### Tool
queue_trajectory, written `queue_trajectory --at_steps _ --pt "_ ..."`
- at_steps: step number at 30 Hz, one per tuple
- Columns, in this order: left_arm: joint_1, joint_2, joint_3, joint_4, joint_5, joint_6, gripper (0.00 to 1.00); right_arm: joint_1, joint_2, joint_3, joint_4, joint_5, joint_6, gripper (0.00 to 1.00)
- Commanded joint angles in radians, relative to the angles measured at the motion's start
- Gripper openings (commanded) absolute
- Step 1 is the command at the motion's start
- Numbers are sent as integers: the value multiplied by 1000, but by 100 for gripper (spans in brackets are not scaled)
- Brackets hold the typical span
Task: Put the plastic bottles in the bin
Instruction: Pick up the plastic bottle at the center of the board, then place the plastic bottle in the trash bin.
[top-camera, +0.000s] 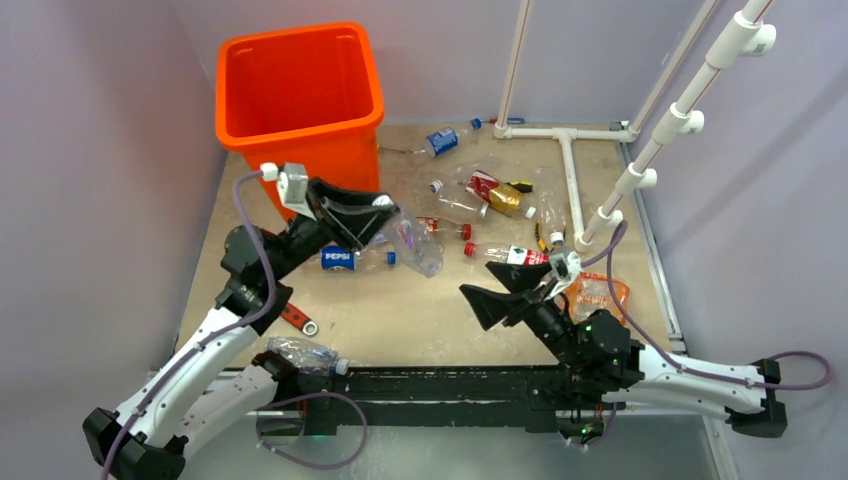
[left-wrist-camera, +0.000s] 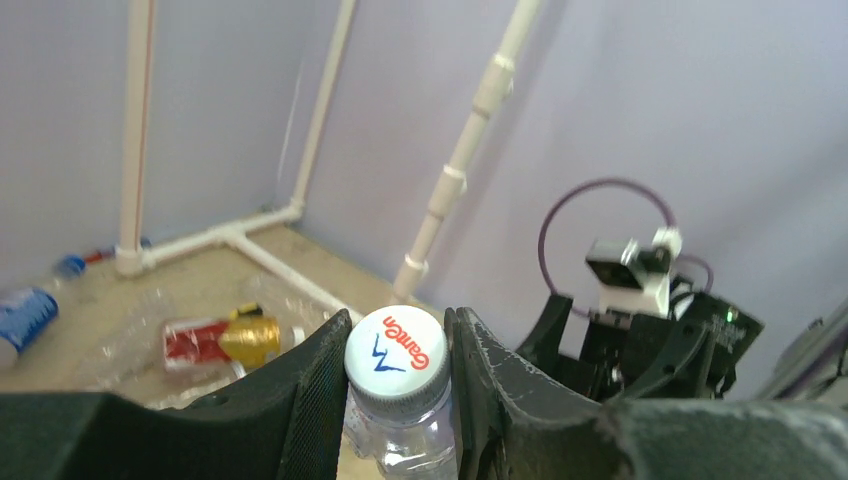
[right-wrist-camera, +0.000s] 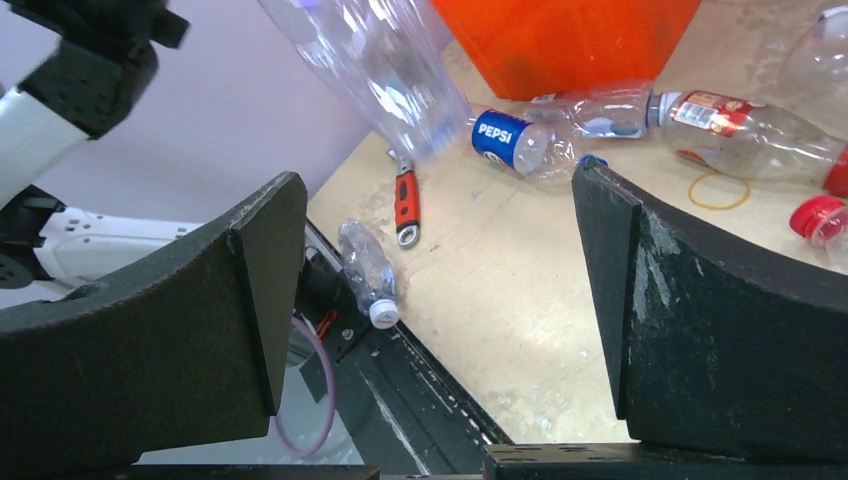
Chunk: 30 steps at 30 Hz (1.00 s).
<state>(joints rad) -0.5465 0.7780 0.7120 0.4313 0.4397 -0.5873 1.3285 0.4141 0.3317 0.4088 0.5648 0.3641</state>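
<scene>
**Step in hand.** The left end effector (left-wrist-camera: 397, 365) is gripping narrowly on the neck of a clear bottle (top-camera: 418, 245), just under its white cap (left-wrist-camera: 395, 345). The bottle is hanging clear of the surface (top-camera: 420, 320), in front of the bin's (top-camera: 300, 135) front right corner and not yet over its opening. The right end effector (right-wrist-camera: 438, 190) is standing wide and holding nothing, well to the right of the bin.

**Recommendation.** The left arm should be lifting until the bottle's lower end is clearing the thick rim. It should then be centring over the opening before the jaws part. The body is light and may be swinging, so a slow carry is advised.

**Condition of goods.** The held bottle is transparent, empty-looking and dented along its body. A Pepsi-labelled bottle (top-camera: 345, 258) is lying just in front of the bin. Several more bottles (top-camera: 470, 195) are lying scattered to the bin's right.
</scene>
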Motion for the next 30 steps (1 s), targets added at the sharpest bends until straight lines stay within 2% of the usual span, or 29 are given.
queue_trajectory --at_steps 1,4,9,11,17,21,24,26,30 --pt "-8 43 206 -8 -108 60 0 3 -75 -13 -145 64 40 99" --pt "-10 116 376 -104 -165 181 0 3 -50 -30 -137 60 44 99" --pt "-12 298 733 -316 -341 417 0 4 128 -6 -97 51 45 99" --pt "-13 376 873 -358 -476 487 0 4 214 17 -83 48 38 99" --pt "-15 565 1069 -288 -815 697 0 3 386 77 -49 -10 11 99" --pt "-12 745 1236 -395 -1093 853 0 3 422 97 -75 -18 7 99" --pt "-6 788 1206 -404 -1237 864 0 3 411 81 -86 -9 20 99" --pt "12 825 1215 -480 -1301 844 0 3 400 66 -85 -15 23 99" --pt "132 823 1115 -500 -1320 746 0 3 383 52 -81 -15 24 99"
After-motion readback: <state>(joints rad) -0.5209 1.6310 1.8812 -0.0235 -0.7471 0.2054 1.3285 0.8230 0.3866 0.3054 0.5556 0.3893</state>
